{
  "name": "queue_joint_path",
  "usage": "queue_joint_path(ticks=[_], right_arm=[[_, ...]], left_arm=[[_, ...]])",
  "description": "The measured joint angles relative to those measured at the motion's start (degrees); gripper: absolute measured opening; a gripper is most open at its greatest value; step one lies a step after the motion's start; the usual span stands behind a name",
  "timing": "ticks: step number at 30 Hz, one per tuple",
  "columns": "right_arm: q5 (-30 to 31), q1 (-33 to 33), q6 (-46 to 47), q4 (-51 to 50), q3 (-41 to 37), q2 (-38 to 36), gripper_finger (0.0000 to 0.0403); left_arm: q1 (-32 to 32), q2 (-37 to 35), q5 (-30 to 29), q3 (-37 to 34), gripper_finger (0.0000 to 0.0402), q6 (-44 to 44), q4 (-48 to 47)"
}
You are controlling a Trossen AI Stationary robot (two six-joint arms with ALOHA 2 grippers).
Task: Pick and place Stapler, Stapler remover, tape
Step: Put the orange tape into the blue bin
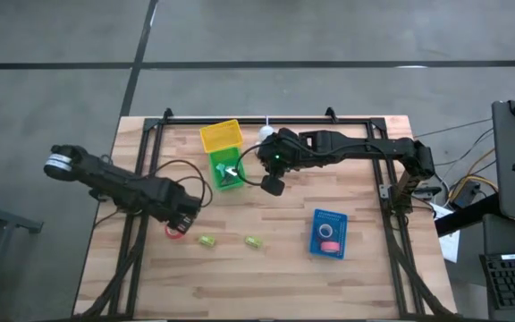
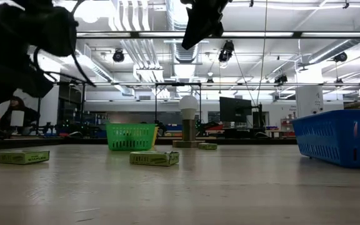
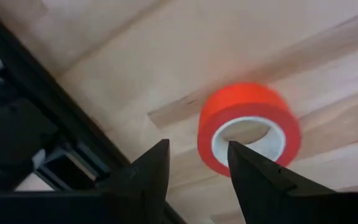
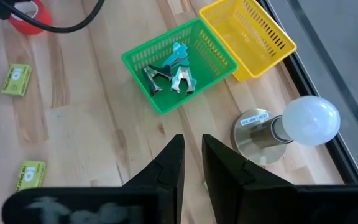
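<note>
A red tape roll (image 3: pixel 248 127) lies flat on the wooden table near its left side (image 1: pixel 176 231). My left gripper (image 3: pixel 194 165) hangs open just above it, pointing down. One finger is over the roll's hole and the other is beside the roll; no touch shows. My right gripper (image 1: pixel 274 183) hangs shut and empty above the table's middle, near the green basket (image 4: pixel 179 68). That basket holds several stapler removers (image 4: pixel 169 71). More tape rolls lie in the blue basket (image 1: pixel 329 233). No stapler shows in any view.
A yellow basket (image 1: pixel 220 136) stands behind the green one, with a light bulb on a round base (image 4: pixel 291 124) beside it. Two small green boxes (image 1: pixel 206 241) (image 1: pixel 253 242) lie toward the near edge. A black frame rail (image 1: pixel 137 179) runs along the table's left side.
</note>
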Motion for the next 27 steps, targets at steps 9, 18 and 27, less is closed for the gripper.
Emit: queue_joint_path(ticks=[9,18,27], right_arm=[[-0.02,0.00,0.48,-0.95,0.01,0.00,0.0052],[-2.97,-0.02,3.66,-14.68,0.00,-0.26,0.0052],[-3.32,1.30,11.29,-24.08,0.00,-0.35,0.0052]], left_arm=[[0.01,0.00,0.34,-6.66,0.0165,2.15,10.92],[0.01,-0.66,0.53,-10.23,0.0092,3.39,16.68],[0.07,-4.15,-3.77,-7.57,0.0040,11.37,18.34]])
